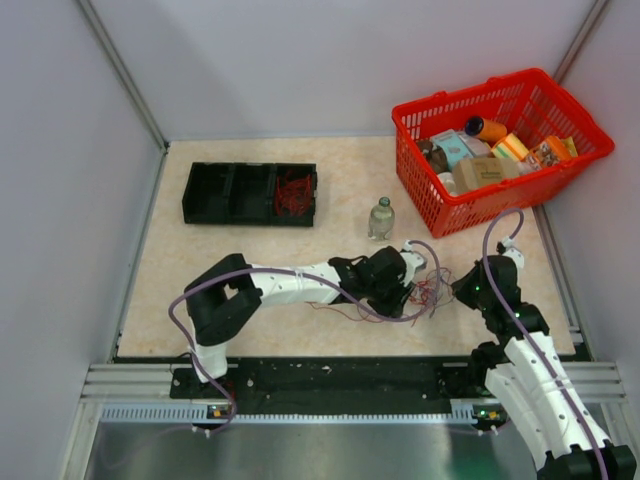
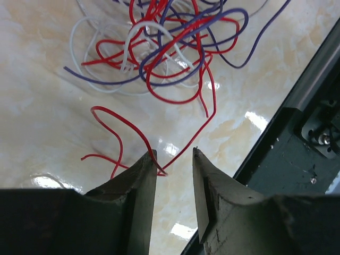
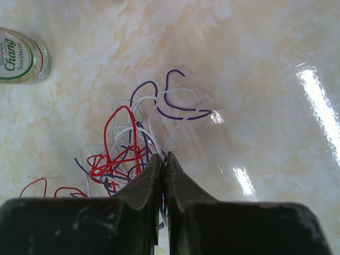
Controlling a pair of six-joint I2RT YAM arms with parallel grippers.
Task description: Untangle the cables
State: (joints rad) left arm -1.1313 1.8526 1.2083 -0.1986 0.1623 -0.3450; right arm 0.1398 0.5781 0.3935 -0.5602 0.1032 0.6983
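Observation:
A tangle of thin red, white and purple cables [image 1: 430, 290] lies on the marble table between the two arms. In the left wrist view the bunch [image 2: 159, 53] is ahead of my left gripper [image 2: 174, 159], which is open. One loose red cable [image 2: 127, 125] trails back from the bunch, and a bend in it rests against the inner edge of the left fingertip, unpinched. My right gripper [image 3: 163, 156] is shut on white and purple strands at the near edge of the tangle [image 3: 114, 164]. From above, the two grippers flank the bunch, left [image 1: 408, 288] and right [image 1: 455, 290].
A black three-compartment tray [image 1: 215, 195] at the back left holds red wires [image 1: 293, 192] in its right compartment. A small clear bottle [image 1: 381, 218] stands just behind the tangle. A red basket [image 1: 470, 205] of groceries sits at the back right. The black base rail [image 2: 308, 90] runs close by.

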